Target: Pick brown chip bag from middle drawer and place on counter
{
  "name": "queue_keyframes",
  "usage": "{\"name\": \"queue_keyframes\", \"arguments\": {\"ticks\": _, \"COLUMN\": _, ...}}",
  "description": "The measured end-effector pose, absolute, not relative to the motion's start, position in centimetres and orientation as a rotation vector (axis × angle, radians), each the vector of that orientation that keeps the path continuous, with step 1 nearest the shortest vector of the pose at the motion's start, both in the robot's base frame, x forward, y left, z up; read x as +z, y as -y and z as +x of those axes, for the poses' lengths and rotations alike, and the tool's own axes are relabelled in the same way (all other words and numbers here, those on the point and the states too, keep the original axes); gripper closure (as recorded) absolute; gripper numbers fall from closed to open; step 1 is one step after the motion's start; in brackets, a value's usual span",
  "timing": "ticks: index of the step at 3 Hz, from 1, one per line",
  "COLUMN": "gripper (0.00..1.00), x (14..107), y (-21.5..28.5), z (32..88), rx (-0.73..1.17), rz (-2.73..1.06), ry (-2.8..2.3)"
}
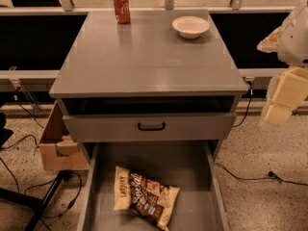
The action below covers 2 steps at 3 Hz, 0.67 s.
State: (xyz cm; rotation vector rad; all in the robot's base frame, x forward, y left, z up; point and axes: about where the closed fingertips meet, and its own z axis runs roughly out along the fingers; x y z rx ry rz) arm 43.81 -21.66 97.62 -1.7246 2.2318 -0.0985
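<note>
The crinkly brown chip bag with cream-yellow ends and white lettering [144,196] lay flat on the floor of the wide grey metal middle drawer [163,162], which stood pulled fully open below the cabinet. The bag sat slantwise, left of the drawer's middle and toward its near end, apart from both side walls. Nothing touched it.

The robot's cream-coloured gripper [281,105] hung at the far right, off to the side of the cabinet, higher than the cabinet's grey top. It was well apart from the bag and above it. It carried nothing, and its fingers stood wide apart.

By my reading, the task was at its first step, the reach toward the bag, with the pick not yet begun. The next move would call for swinging the gripper left over the open drawer, lowering it between the side walls, and lining it up across the bag's narrow width. A limp, crinkly bag lying flat gives little to pinch, so a low, centred descent seemed wise.

The smooth flat grey surface [144,61] on top of the cabinet offered broad bare room near its front. A red soda can [121,7] and a shallow white bowl [191,27] stood only at its far edge.
</note>
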Motion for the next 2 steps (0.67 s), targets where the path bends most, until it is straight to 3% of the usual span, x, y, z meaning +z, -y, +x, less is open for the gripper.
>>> {"name": "queue_keyframes", "arguments": {"ticks": 2, "gripper": 0.0, "x": 94.1, "y": 20.9, "z": 43.6, "rx": -0.021, "rz": -1.699, "ry": -2.21}}
